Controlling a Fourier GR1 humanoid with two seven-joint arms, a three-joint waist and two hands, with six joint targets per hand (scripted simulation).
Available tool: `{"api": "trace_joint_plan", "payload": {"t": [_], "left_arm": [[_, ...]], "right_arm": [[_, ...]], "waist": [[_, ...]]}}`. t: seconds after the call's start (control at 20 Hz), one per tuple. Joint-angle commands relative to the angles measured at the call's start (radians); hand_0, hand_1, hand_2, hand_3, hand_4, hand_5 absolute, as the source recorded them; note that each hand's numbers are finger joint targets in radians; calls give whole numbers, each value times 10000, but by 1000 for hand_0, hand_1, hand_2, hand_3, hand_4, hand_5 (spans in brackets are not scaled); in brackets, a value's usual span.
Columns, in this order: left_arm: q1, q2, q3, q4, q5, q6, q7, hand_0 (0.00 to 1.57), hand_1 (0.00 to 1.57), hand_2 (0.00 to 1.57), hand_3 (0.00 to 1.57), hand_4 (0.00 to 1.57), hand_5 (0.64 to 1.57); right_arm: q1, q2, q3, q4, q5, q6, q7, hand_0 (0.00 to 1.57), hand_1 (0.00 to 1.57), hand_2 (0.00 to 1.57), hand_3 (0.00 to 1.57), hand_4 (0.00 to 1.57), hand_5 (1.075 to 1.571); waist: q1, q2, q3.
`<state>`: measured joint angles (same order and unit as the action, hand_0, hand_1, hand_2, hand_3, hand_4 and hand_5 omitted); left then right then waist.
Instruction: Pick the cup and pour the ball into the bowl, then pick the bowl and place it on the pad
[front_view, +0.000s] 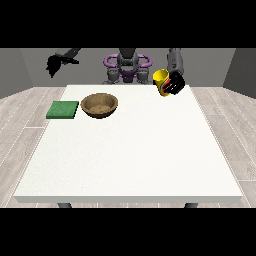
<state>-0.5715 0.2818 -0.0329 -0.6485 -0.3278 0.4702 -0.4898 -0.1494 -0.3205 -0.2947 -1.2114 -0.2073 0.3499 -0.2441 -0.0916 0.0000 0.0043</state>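
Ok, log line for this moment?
phase: cup lifted | hand at view's right: holding yellow cup | bowl: beside pad

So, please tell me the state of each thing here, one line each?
Yellow cup: lifted, tilted, held by the hand at the view's right.
Wooden bowl: upright on the table, untouched.
Green pad: flat, nothing on it.
Hand at the view's left: raised, holding nothing.

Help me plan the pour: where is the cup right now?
The yellow cup is at the front view's upper right, held by the hand at the view's right, right of the bowl.
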Motion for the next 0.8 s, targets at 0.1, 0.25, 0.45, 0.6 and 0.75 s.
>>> {"api": "trace_joint_plan", "payload": {"t": [0.1,0.25,0.45,0.6,0.75], "left_arm": [[-1446,391,-1059,95,-1829,413,2796,1486,1486,1571,1571,1571,1274],[-2108,28,-1744,92,-2947,872,3909,1490,1490,1571,1571,1512,1267],[-1615,-128,-1732,-362,-3352,473,4170,1490,1490,1571,1571,1512,1267],[-2057,-70,-1898,245,-4069,632,5049,1496,1496,1571,1571,1507,1245],[-2866,-168,-2771,293,-5301,443,6167,1516,1516,1571,1571,1571,1211]], "right_arm": [[96,-221,-123,834,-70,584,-432,0,0,0,0,0,1569],[-459,-374,-345,1388,-3,365,-636,0,0,0,0,0,1568],[-71,-393,-385,1489,80,523,-1013,0,0,0,0,0,1569],[-265,-97,-27,656,-228,563,9,0,0,0,0,0,1569],[-347,-359,-284,1284,-152,554,-267,0,0,0,0,0,1570]], "waist": [[-50,-277,-24],[235,32,-21],[298,-197,-38],[-383,-305,-42],[-164,-631,-32]]}}
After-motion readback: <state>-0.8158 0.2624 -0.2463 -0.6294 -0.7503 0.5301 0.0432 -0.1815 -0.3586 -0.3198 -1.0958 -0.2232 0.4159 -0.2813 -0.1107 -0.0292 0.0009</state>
